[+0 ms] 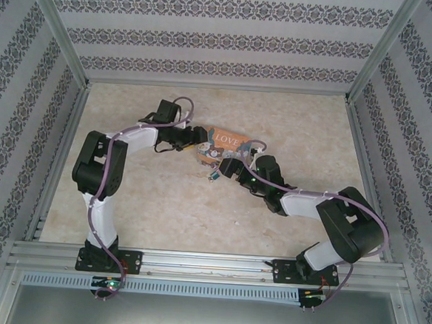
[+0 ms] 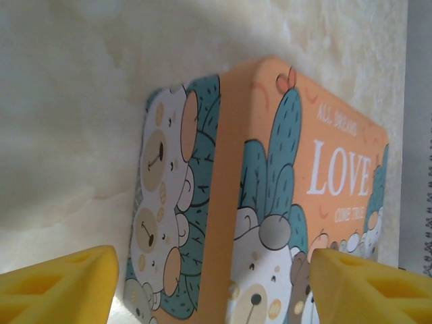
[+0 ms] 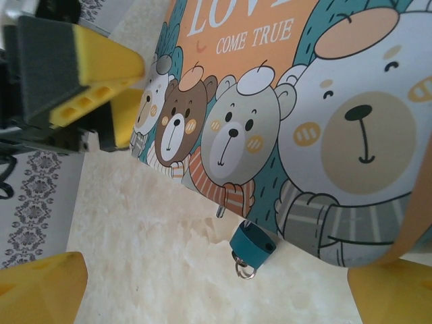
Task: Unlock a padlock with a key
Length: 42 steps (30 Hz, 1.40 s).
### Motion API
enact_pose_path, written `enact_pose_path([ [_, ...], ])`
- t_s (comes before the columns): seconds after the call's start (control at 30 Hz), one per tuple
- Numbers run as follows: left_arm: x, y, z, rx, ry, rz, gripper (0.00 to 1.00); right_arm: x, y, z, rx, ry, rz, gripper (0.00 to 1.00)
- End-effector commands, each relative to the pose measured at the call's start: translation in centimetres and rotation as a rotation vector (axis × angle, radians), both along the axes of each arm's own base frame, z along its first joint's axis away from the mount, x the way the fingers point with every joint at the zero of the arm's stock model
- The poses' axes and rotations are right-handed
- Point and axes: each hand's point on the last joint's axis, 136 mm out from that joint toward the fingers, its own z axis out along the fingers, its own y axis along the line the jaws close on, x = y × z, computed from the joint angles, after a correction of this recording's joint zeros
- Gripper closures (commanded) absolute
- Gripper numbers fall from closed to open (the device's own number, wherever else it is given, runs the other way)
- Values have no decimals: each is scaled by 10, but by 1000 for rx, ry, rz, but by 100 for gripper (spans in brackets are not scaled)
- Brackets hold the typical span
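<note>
Right gripper: held wide open above the table, with nothing grasped; its blunt yellow fingers are set well apart.
Padlock: found between the right fingers and touched by neither, just beside the near edge of the box.
Padlock make: a small teal-blue rounded body; a thin silver pin is seen between it and the box rim, and a small silver ring at its lower end.
Left gripper: spread wide, with the left end of the box taken between its fingers; a sliver of table is seen between one finger and the box wall, and contact on the other side cannot be told.
Box: rectangular with rounded corners and a smooth, glossy skin; printed in orange and teal with cartoon bears and "LOVE" in white.
In the way: the padlock is backed closely by the box, and the box's left end is crowded by the left arm's yellow finger and its dark block.
Table: a pale, mottled, stone-like surface.
Walls: grey-and-white patterned bands, framed by metal rails.
</note>
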Motion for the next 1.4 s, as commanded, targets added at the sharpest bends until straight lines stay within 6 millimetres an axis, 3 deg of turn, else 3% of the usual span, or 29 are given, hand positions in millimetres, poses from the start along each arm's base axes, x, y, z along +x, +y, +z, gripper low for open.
enact_pose_path([
  [0.0, -6, -9, -3, -20, 20, -36, 32, 11, 3, 13, 9, -56, 30, 2],
  [0.17, -32, -5, -21, 3, 75, -40, 42, 22, 4, 16, -6, -95, 62, 2],
  [0.3, -56, -1, -30, 6, 107, -21, 42, 36, 6, 19, 0, -133, 95, 1],
  [0.47, -67, 3, -29, -15, 108, 14, 41, 48, 8, 25, 15, -170, 110, 2],
  [0.63, -56, 5, -7, -34, 52, 43, 35, 47, -3, 24, 6, -173, 93, 2],
  [0.8, -43, 20, 26, -45, -39, 112, 33, 31, -19, 22, -15, -178, 85, 2],
  [0.97, -42, 20, 63, -50, -108, 93, 35, 12, -19, 21, -7, -184, 136, 3],
  [1.17, -41, 2, 91, -111, -132, 35, 48, 8, -12, 14, 5, -181, 163, 5],
  [1.37, -33, -29, 89, -137, -110, -19, 51, 12, 2, 3, 26, -179, 181, 5],
])
